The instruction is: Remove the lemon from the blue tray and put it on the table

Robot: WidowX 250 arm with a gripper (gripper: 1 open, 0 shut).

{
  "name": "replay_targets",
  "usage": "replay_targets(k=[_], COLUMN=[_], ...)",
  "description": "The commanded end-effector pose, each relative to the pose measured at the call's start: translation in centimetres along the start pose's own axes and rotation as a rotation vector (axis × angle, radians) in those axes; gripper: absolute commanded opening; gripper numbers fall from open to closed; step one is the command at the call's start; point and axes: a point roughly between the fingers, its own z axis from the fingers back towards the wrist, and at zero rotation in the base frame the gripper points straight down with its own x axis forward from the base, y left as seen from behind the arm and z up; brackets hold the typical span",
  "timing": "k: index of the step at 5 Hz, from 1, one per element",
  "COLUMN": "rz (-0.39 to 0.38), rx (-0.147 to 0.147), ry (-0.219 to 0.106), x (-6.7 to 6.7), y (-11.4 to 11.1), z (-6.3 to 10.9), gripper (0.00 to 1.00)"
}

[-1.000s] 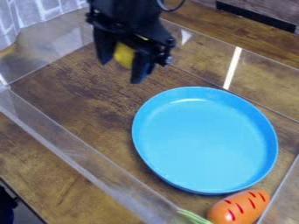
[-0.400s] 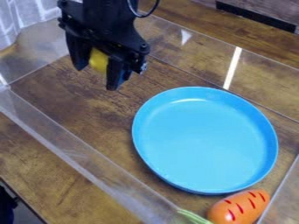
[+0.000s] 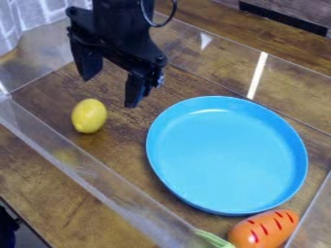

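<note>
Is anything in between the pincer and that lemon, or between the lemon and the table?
Nothing visible stands between the open pincer and the lemon. Nor does anything show between the lemon and the table: it already sits there, beside the blue tray.

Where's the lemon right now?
The lemon is on the wooden table, left of the blue tray in the camera view, just below the open gripper.

The lemon (image 3: 89, 115) is placed on the table (image 3: 123, 140), left of the tray (image 3: 226, 155) (the carrot (image 3: 265, 230) is seen before it).
</note>
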Motion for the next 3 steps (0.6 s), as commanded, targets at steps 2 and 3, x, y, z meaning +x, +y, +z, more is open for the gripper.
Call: replay_targets(k=[2, 3], rz=[0.027, 0.028], rx=[0.016, 0.029], ry=[-0.009, -0.011], x=[-0.1, -0.3], y=[2.5, 4.7], z=[-1.3, -1.9], gripper=[1.00, 1.00])
